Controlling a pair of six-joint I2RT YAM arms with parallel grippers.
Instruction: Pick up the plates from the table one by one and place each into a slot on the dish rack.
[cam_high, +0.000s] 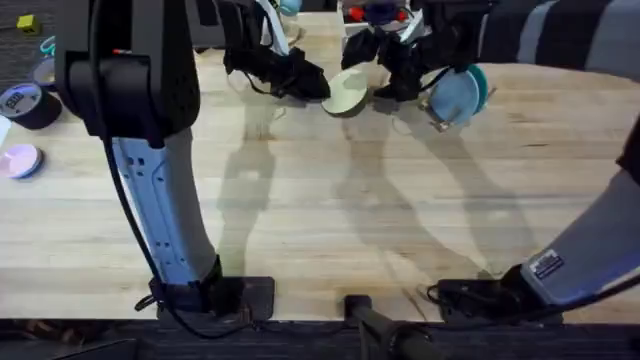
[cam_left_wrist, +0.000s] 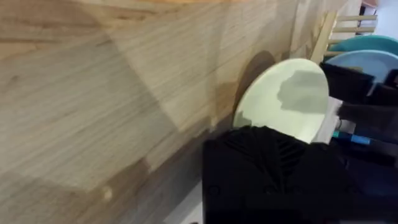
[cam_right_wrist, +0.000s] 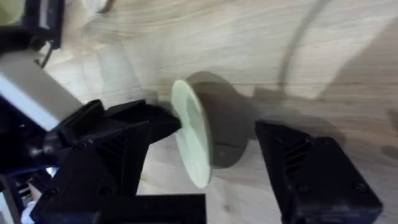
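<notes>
Cream plate (cam_right_wrist: 193, 140) between right tool (cam_right_wrist: 224, 165) fingers

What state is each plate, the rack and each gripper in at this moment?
cream plate: standing on edge, not yet in the dish rack.
teal plate: upright in the dish rack.
light-blue plate: upright in the dish rack, beside the teal plate.
dish rack: holding two plates.
right gripper: open, one finger either side of the cream plate.
left gripper: at the cream plate's edge; grip unclear.

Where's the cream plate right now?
Overhead, the cream plate is at the table's far middle, tilted on edge, held by the left gripper, just left of the right gripper.
</notes>
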